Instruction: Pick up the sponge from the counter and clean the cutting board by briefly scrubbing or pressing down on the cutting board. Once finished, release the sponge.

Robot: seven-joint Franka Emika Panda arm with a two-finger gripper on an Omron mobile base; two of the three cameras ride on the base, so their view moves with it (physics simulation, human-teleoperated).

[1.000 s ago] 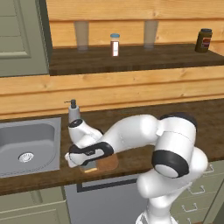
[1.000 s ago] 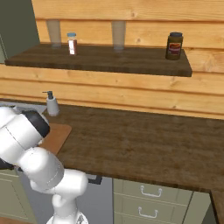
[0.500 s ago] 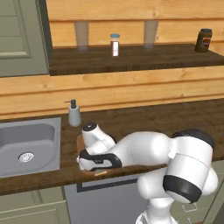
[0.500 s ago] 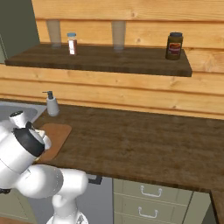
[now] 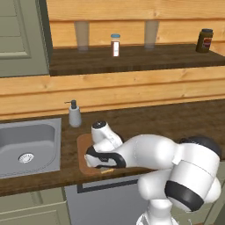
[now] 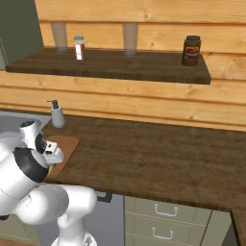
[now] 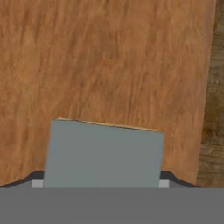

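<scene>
Sponge (image 7: pixel 103 153) gripped in hand (image 7: pixel 103 183), low over cutting board (image 7: pixel 109 65) at near worktop (image 5: pixel 176 123) edge beside sink (image 5: pixel 26 147); pickup done, scrub apparently underway, release outstanding.

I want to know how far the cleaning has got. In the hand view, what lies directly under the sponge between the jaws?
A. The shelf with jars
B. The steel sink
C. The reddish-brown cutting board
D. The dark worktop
C: the hand view shows the grey-topped sponge over the cutting board, whose reddish-brown grain spreads all around it, with the darker worktop off at one edge.
</scene>
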